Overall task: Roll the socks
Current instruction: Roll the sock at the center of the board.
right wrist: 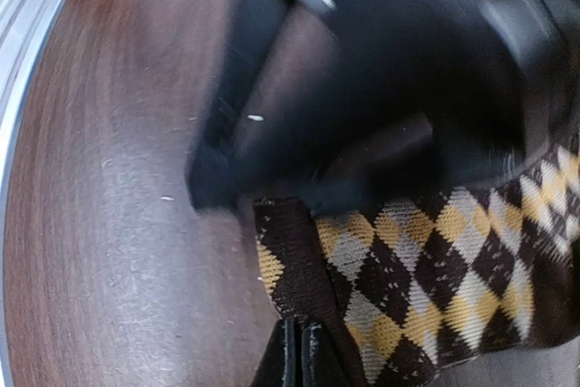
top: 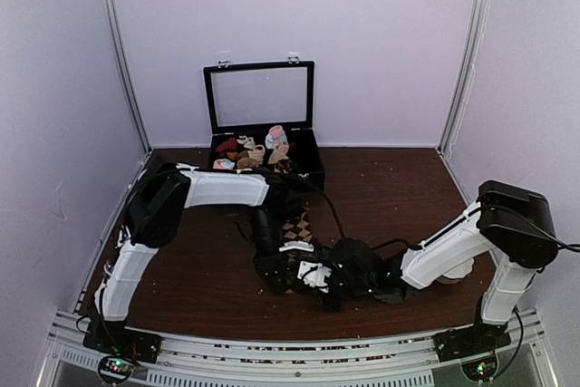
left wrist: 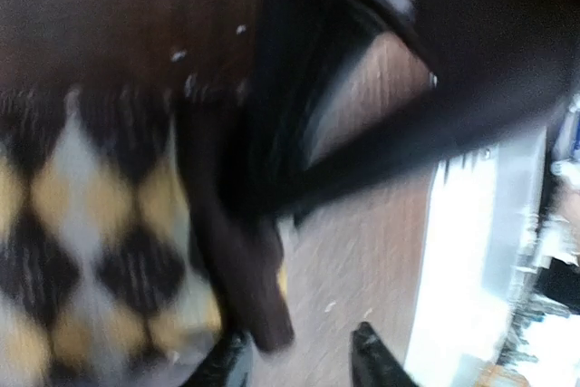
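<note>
The socks (top: 297, 227) lie flat at the table's middle, dark brown with tan and grey argyle diamonds. My left gripper (top: 275, 265) hangs over their near end. In the left wrist view it (left wrist: 294, 364) is open, and a plain brown strip of the socks (left wrist: 245, 269) lies by its left fingertip (left wrist: 227, 364). My right gripper (top: 313, 283) reaches in from the right. In the right wrist view its (right wrist: 299, 355) fingers are pressed together on the edge of the brown cuff of the socks (right wrist: 308, 269). The pictures are blurred.
A black case (top: 313, 165) with its lid up stands at the back and holds several small sock rolls (top: 254, 153). A metal rail (top: 272, 351) runs along the near edge. The left arm's dark wrist (right wrist: 390, 70) hangs close over the right gripper.
</note>
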